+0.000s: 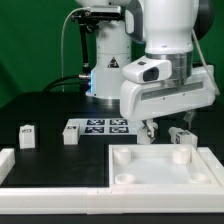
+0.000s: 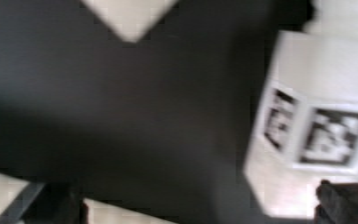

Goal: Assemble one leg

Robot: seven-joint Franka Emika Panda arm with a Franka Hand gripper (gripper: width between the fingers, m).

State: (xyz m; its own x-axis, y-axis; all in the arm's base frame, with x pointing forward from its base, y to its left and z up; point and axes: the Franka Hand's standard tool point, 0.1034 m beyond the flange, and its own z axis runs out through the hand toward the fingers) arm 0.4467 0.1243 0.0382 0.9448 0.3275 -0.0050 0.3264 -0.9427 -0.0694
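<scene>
The leg [image 1: 181, 136] stands on the counter [image 1: 50, 108] just behind the far edge of the large white tray-like piece [image 1: 125, 172], towards the exterior view's right. In the wrist view, the leg [image 2: 322, 125] shows two black-and-white tags on adjoining faces.

The claw [image 1: 168, 130] hangs over this spot. We see its fingers spread wide apart, the right one over the leg and the other well to its left. In the wrist view, the claw [image 2: 194, 200] shows only its two dark fingertips [image 2: 43, 205]. The leg lies close to one of them and nothing is clamped between them. We cannot tell whether that fingertip touches the leg.

We note two further parts of the same kind on the exterior view's left. The first spare block [image 1: 28, 135] and the second spare block [image 1: 71, 133] stand apart from each other. The marker board [image 1: 100, 127] lies flat between the second spare block and the claw.

The counter is matt black. A low white rail [image 1: 50, 197] borders it at the near edge and turns a corner at the exterior view's left. The arm base [image 1: 105, 62] rises behind the marker board against a green backdrop.
</scene>
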